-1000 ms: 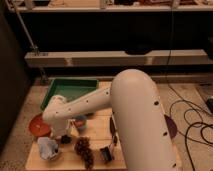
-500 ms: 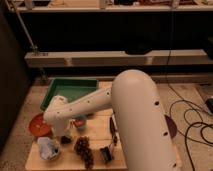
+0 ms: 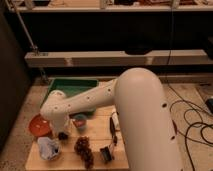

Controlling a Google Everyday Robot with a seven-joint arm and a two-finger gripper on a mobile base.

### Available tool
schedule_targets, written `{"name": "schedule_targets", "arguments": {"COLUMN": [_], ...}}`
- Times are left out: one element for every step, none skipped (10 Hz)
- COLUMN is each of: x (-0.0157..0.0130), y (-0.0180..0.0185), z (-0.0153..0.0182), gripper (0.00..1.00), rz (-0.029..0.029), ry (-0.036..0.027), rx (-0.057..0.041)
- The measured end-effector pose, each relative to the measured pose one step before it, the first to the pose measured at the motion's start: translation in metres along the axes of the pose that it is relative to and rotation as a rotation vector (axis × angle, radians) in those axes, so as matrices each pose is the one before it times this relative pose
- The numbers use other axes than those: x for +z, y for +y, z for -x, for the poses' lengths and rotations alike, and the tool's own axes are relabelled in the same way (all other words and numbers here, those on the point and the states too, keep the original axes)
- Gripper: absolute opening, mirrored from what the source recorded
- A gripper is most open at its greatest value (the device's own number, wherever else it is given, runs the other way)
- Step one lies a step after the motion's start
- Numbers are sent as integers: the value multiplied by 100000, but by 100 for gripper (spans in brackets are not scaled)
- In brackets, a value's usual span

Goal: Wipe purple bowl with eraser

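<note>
The robot's thick white arm reaches from the right foreground down to the left part of the pale wooden desk. Its pincer is low over the desk, just right of the round orange-red bowl, with its fingers drawn together on a small dark object that may be the eraser; what it is cannot be told for sure. The purple bowl is mostly hidden behind the arm, with an edge showing just to its right. Just right of the pincer stands a small bluish cup. Nearer the front edge lie a crumpled white and blue bag, a dark cluster of grapes and a black clip-like tool. On the back left of the desk sits a green tray. Black cables trail on the floor at right.
</note>
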Motion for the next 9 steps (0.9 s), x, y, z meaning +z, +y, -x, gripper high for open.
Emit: {"name": "schedule_targets", "arguments": {"x": [-1600, -1976, -2704, -1489, -2161, -2185, -1884, -1115, -787], "y": [-20, 4, -100, 116, 431, 730, 1319, 1517, 2077], "z": [-421, -622, -1071, -716, -1138, -1199, -1248, -808, -602], "gripper": [0, 0, 0, 0, 0, 0, 0, 0, 0], "rz": [582, 581, -291, -67, -75, 188, 1155, 960, 997], "ry": [1454, 2041, 3215, 1858, 2739, 2711, 2201, 529, -619], "rx": [-375, -561, -685, -112, 187, 572, 1206, 1668, 2827]}}
